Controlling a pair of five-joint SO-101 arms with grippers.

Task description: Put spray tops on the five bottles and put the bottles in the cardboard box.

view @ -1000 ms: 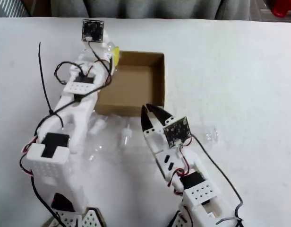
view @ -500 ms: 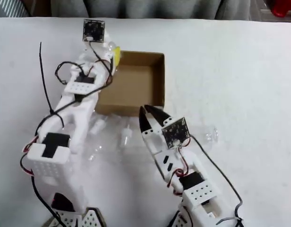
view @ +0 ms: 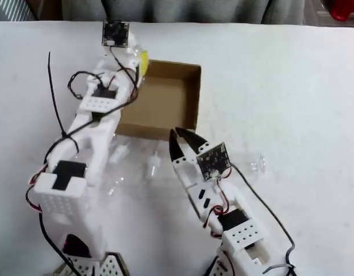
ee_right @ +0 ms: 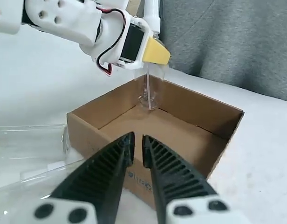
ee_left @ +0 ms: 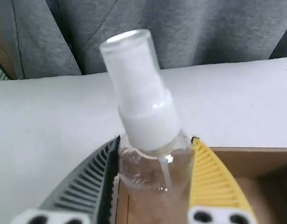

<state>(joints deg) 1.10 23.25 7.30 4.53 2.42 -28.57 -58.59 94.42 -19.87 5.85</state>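
Observation:
My left gripper (ee_left: 155, 140) is shut on a clear bottle (ee_left: 148, 177) with a white spray top (ee_left: 139, 93), gripped at the shoulder between the grey and yellow fingers. In the high view this gripper (view: 135, 60) hangs over the far left corner of the cardboard box (view: 160, 133). The right wrist view shows the held bottle (ee_right: 150, 93) upright, its base low inside the box (ee_right: 97, 130). My right gripper (ee_right: 137, 136) stands just in front of the box's near wall, black fingers shut with only a thin slit and nothing between them; in the high view this gripper (view: 176, 133) sits at the box's near right corner.
Several clear bottles lie on the white table in front of the box, one beside the right gripper (view: 154, 164), others by the left arm (view: 115, 184) (ee_right: 31, 144). A partly hidden clear bottle (view: 257, 164) lies to the right. Grey cloth hangs behind the table.
My left arm has shifted slightly farther back with the bottle. The right gripper moved a little to the left, then held still.

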